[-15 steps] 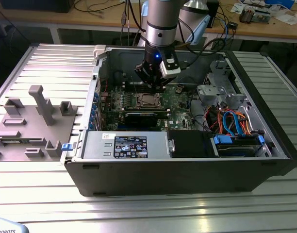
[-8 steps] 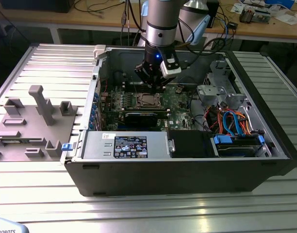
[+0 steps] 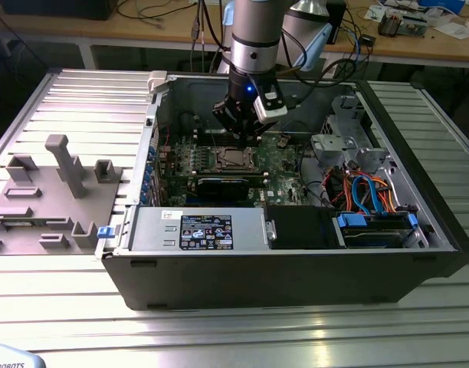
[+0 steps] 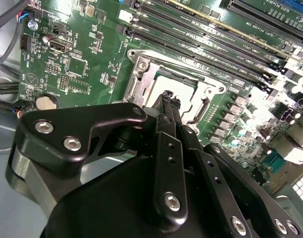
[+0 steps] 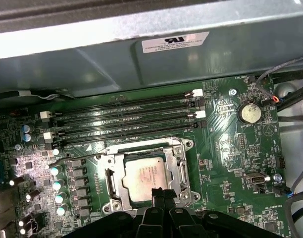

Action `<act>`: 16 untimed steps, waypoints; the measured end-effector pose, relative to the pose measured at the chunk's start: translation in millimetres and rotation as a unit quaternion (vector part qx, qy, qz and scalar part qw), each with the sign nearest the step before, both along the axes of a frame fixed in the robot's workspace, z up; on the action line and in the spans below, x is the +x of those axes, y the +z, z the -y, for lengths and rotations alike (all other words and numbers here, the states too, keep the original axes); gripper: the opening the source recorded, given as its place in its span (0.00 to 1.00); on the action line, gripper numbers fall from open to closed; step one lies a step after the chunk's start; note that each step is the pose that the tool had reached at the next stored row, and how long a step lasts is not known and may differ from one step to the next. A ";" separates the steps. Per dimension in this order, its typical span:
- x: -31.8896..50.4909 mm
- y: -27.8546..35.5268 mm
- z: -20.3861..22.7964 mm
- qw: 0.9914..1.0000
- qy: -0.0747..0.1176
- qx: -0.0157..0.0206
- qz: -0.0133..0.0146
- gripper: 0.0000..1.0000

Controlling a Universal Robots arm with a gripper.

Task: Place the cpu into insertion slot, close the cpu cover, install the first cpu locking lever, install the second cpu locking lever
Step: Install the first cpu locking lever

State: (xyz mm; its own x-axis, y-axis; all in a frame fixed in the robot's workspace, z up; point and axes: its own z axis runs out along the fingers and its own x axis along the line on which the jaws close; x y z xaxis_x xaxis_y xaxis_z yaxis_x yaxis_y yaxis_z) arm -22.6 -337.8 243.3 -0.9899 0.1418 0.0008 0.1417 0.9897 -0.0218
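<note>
Gripper [image 3: 246, 126] hangs low inside the open computer case [image 3: 296, 261] in the exterior view, just above the socket in the middle of the green board [image 3: 284, 165]. It points straight down, likely so it can work on the small parts from above. The case lies on a ribbed metal table [image 3: 81, 100]. A grey holder [image 3: 58, 192] sits at nine o'clock from the case. A wooden bench [image 3: 418, 42] with cables runs along the back of the room.

From the second wrist view, the gripper's thin black fingers [image 4: 167, 99] are pressed together with nothing between them. Their tips are over the near edge of the cpu cover [image 4: 141, 82], a silvery frame lying flat.

Looking through the first wrist view, the cpu [image 5: 144, 176] sits in its slot, and the frame is closed down around it. The fingertips [image 5: 159, 196] are at six o'clock from the chip, at the frame's edge. One thin locking lever [image 5: 75, 158] sticks out at ten o'clock from the socket, near the long black memory slots [image 5: 126, 116]. It does not look latched yet.
</note>
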 end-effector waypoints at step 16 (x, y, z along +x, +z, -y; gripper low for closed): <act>0.0 0.0 0.0 1.000 0.019 0.000 0.000 0.11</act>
